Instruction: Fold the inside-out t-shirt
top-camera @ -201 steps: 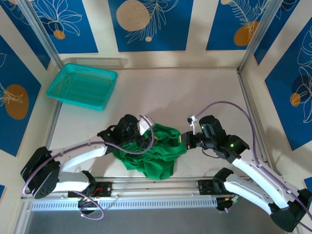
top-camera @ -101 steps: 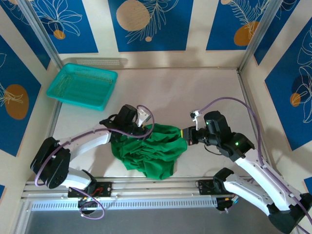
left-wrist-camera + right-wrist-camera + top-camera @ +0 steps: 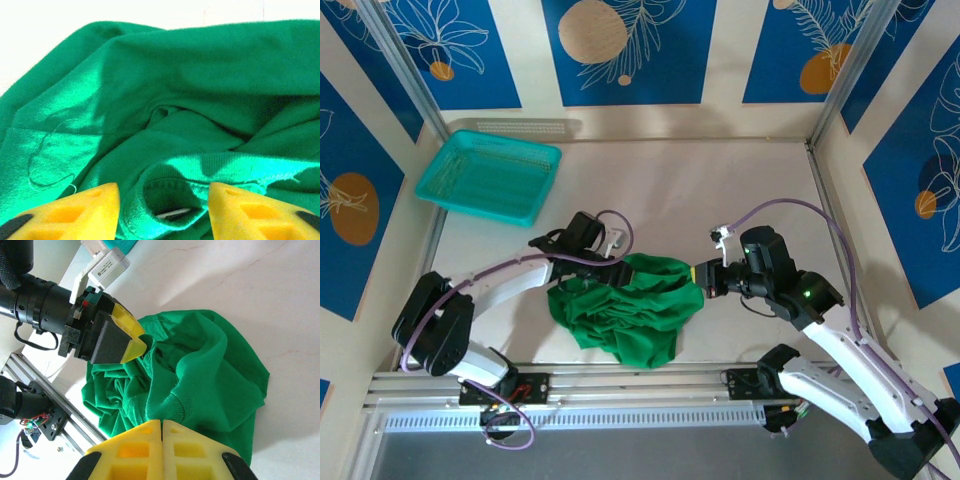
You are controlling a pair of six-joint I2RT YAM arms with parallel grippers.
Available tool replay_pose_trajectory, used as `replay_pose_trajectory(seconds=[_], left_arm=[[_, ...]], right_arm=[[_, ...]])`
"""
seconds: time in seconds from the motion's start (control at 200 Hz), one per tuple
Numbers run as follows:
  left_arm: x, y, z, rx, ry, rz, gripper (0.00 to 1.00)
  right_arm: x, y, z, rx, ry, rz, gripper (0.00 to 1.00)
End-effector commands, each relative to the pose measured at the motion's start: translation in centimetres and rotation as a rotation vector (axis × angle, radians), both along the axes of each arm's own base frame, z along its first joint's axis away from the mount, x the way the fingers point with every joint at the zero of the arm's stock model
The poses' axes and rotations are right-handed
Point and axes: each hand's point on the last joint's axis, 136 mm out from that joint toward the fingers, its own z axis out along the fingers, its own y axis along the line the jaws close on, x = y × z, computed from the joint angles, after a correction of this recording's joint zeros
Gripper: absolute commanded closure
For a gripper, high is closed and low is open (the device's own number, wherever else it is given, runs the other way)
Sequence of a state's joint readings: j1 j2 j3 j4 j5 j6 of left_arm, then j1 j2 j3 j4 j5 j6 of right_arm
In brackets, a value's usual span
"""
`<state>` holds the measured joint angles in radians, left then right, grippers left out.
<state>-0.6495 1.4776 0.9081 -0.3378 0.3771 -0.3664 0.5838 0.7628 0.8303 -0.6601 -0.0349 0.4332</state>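
**Green heap, collar between the tips**

Find the inside-out t-shirt [image 3: 625, 310] bunched in a wrinkled heap toward six o'clock on the table [image 3: 720, 190], close to the arm bases and not yet folded. Expect soft, light, limp cloth with no stiffness. Likely to sag and drag when lifted, unlikely to slip from a firm pinch, hard to damage. Judge the ribbed collar [image 3: 220, 167] or a stitched hem the best hold, being thicker than the single-layer body. Better to pinch two well-apart points and spread the heap flat before any fold.

Read no brand and no writing. See a small pale neck label [image 3: 172, 213] tucked inside the collar, too shadowed to make out, and a loose pale thread [image 3: 45, 165] on the cloth toward nine o'clock.

Note the left claw [image 3: 163, 192] at the heap's eleven o'clock, tips partly apart, straddling the collar rib and not clamped on it. Note the right claw [image 3: 162, 423] at the heap's three o'clock, pressed fully together, tips well above the shirt's edge. See no fold pinched there.

Leave the teal basket [image 3: 490, 178] at ten o'clock, well apart.
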Motion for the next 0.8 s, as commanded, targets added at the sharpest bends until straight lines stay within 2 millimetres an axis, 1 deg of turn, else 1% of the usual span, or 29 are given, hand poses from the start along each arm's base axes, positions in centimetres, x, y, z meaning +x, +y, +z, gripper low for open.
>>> replay_pose_trajectory(seconds=[0.0, 0.07, 0.145, 0.2, 0.24, 0.305, 0.35, 0.41, 0.435, 0.52, 0.57, 0.65, 0.715, 0.791], left_arm=[[-0.4, 0.1, -0.4, -0.005, 0.074, 0.015, 0.57], [-0.4, 0.0, -1.0, -0.007, 0.103, 0.017, 0.62], [-0.4, -0.3, -1.4, -0.034, 0.12, 0.018, 0.65], [-0.4, -0.7, -1.6, -0.061, 0.12, 0.009, 0.7], [-0.3, -0.9, -1.5, -0.078, 0.117, 0.001, 0.78], [0.0, -1.1, -1.2, -0.101, 0.106, -0.007, 1.0], [0.1, -1.1, -0.5, -0.115, 0.078, -0.013, 1.0], [0.2, -1.0, 0.9, -0.148, 0.029, -0.009, 1.0], [0.2, -1.0, 1.8, -0.166, 0.003, -0.001, 1.0], [-0.4, -0.6, 4.4, -0.223, -0.062, 0.005, 1.0], [-1.0, -0.3, 5.4, -0.243, -0.08, 0.003, 1.0], [-2.2, 0.0, 6.0, -0.262, -0.075, -0.007, 1.0], [-3.0, 0.1, 6.1, -0.272, -0.063, -0.017, 1.0], [-3.8, 0.3, 5.9, -0.277, -0.05, -0.023, 1.0]], right_arm=[[-0.5, 0.0, 1.1, 0.015, -0.019, 0.023, 1.0], [-0.5, -0.1, 1.1, 0.016, -0.018, 0.022, 1.0], [-0.5, -0.1, 1.0, 0.014, -0.016, 0.021, 1.0], [-0.5, -0.2, 0.7, 0.006, -0.012, 0.013, 1.0], [-0.4, -0.4, 0.4, -0.004, -0.005, 0.004, 1.0], [-0.4, -0.7, -0.7, -0.027, 0.015, -0.009, 1.0], [-0.3, -1.3, -1.8, -0.059, 0.04, -0.043, 1.0], [0.1, -3.2, -4.4, -0.13, 0.097, -0.158, 1.0], [0.0, -3.6, -5.5, -0.15, 0.122, -0.186, 1.0], [-0.8, -4.1, -8.7, -0.181, 0.204, -0.216, 1.0], [-1.2, -4.0, -10.2, -0.194, 0.245, -0.223, 1.0], [-1.5, -3.8, -11.7, -0.204, 0.285, -0.23, 1.0], [-1.4, -3.5, -12.3, -0.207, 0.296, -0.229, 0.97], [-1.1, -3.1, -12.7, -0.22, 0.3, -0.224, 0.9]])
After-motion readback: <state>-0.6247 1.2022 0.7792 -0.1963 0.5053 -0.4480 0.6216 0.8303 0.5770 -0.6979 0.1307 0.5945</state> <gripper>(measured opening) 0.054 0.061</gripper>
